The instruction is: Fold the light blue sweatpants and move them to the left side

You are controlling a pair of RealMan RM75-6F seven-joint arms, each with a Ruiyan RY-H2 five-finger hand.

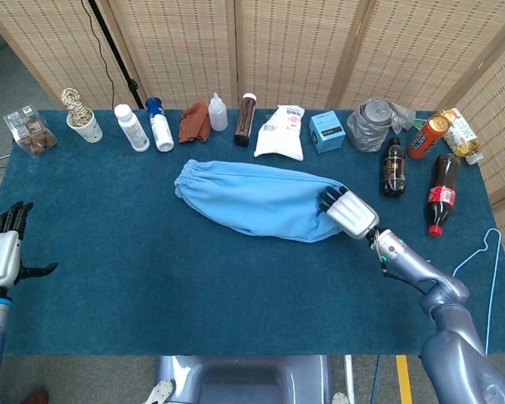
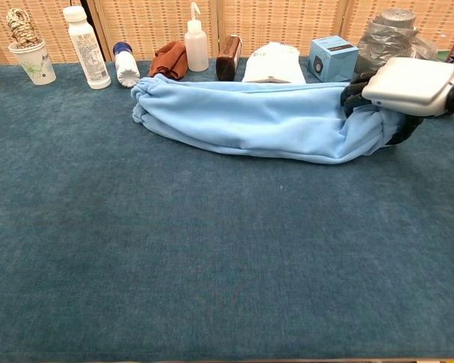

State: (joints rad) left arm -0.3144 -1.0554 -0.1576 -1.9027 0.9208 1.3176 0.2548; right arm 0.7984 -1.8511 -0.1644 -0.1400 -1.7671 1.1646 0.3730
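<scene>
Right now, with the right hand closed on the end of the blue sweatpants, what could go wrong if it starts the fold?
1. The right hand grips only one end of the light blue sweatpants; the far end lies free, so the whole garment may drag instead of folding.
2. The left hand hangs at the table edge, far from the cloth, so nothing pins it.
3. The dark bottle stands close behind that hand; a wide lift could knock it.
</scene>
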